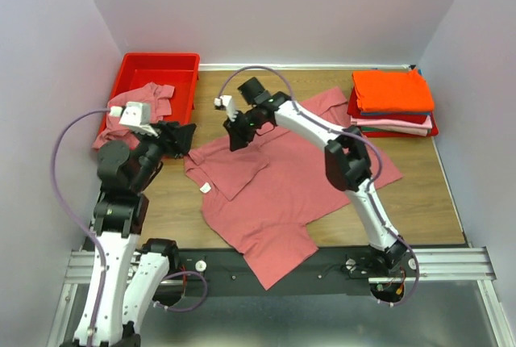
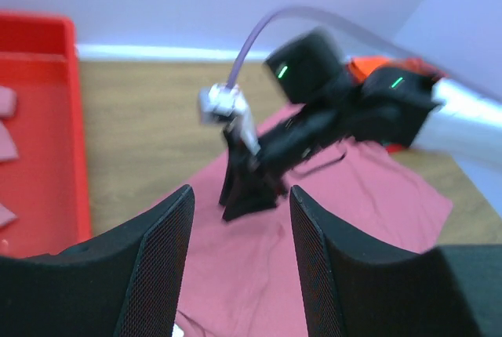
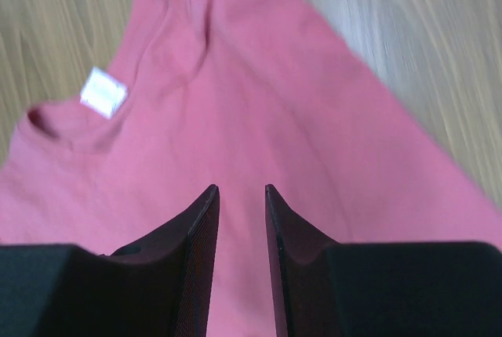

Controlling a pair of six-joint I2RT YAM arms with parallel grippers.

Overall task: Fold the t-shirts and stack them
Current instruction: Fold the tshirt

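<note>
A large rose-pink t-shirt (image 1: 282,190) lies spread on the wooden table, one sleeve folded inward (image 1: 232,165), its white neck tag (image 1: 205,188) showing. My right gripper (image 1: 238,139) hovers over the shirt's upper left part, jaws a narrow gap apart and empty; its wrist view shows the gripper (image 3: 241,190), the shirt (image 3: 259,110) and the tag (image 3: 103,92). My left gripper (image 1: 187,139) is open and empty at the shirt's left edge; in its own view the gripper (image 2: 241,192) faces the shirt (image 2: 259,274). Another pink shirt (image 1: 137,109) hangs from the bin.
A red plastic bin (image 1: 161,68) stands at the back left, also in the left wrist view (image 2: 47,141). A stack of folded shirts (image 1: 393,93), orange on top, sits at the back right. White walls close in three sides.
</note>
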